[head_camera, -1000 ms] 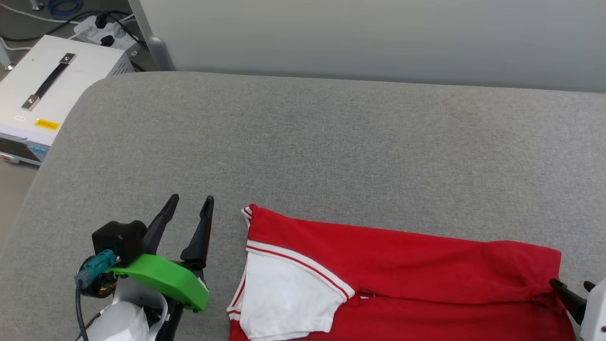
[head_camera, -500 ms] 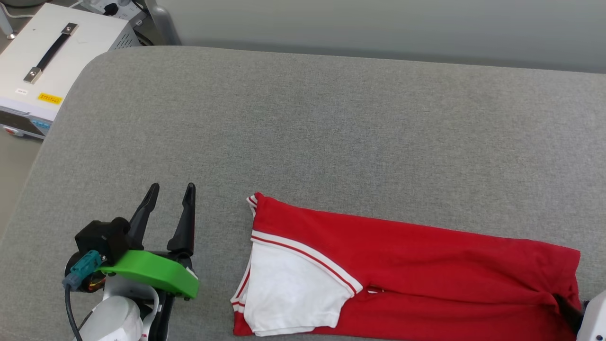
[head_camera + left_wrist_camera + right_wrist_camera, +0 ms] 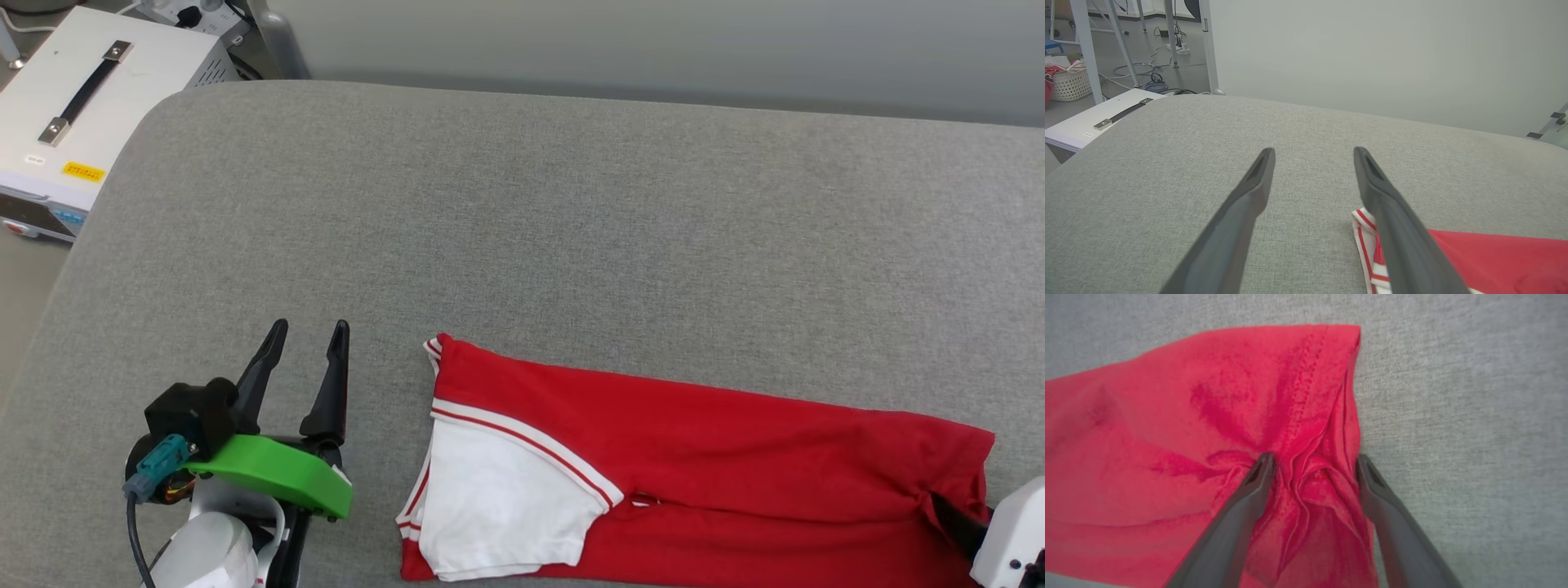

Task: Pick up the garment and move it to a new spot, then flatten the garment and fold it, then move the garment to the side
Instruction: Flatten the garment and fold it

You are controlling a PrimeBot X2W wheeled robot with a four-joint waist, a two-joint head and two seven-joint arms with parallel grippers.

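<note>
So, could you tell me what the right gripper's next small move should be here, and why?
Probably close the right gripper: its open fingers straddle a bunched ridge at the red end of the garment, so a pinch should hold. The left gripper hangs open beside the sleeve end, touching nothing.

Grey woven padded surface (image 3: 522,245) spans the head view, rounded corner at 10 o'clock. Plain pale wall (image 3: 653,41) at 12. White box (image 3: 73,122) with black strap handle at 10, power strip (image 3: 175,12) at 11. Left wrist view, 10 o'clock: wicker basket (image 3: 1069,83), metal frame legs (image 3: 1086,41), floor cables (image 3: 1155,83).
</note>
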